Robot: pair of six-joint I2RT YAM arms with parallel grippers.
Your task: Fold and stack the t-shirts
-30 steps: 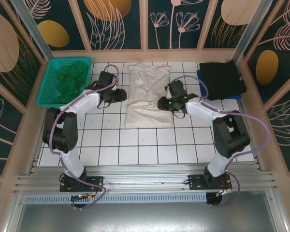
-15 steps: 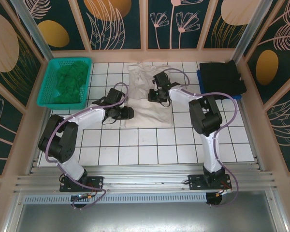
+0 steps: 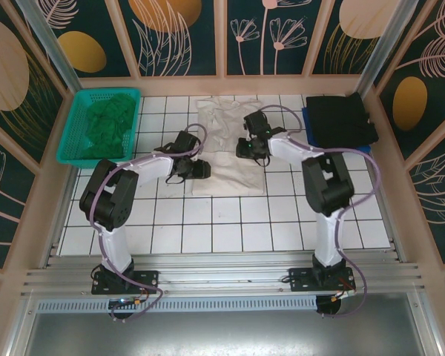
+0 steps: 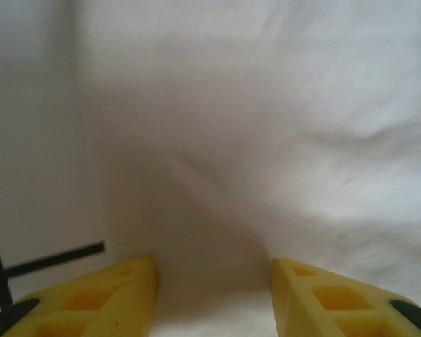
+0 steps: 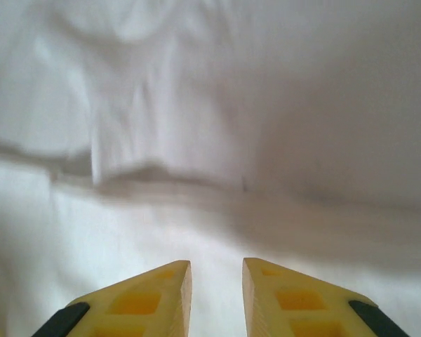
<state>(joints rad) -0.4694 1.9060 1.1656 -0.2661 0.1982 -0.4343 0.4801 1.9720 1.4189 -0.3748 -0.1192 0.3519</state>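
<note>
Top external view puts the cream-white t-shirt (image 3: 224, 122) flat on the white tiled table (image 3: 222, 222), in the middle of the far half, with its length running away from the arm bases. The left gripper (image 3: 200, 170) is low at the shirt's left edge, near the closer corner, and points right toward the cloth. The right gripper (image 3: 245, 148) is over the shirt's right half, about midway along it, and points left. On the left wrist camera the two yellow fingers (image 4: 119, 298) stand well apart with pale cloth spread beyond them; nothing is caught between them, so that tool is released. A strip of tile with dark grout lines shows at the left of that picture. On the right wrist camera the jaws stand parted by a narrow gap over a folded seam of the same shirt, and no cloth is pinched in the gap. The black t-shirt (image 3: 341, 120) lies folded at the table's far right corner, well apart from both grippers. The dark green t-shirt (image 3: 104, 127) lies bunched inside the teal basket (image 3: 93, 159) at the far left.
</note>
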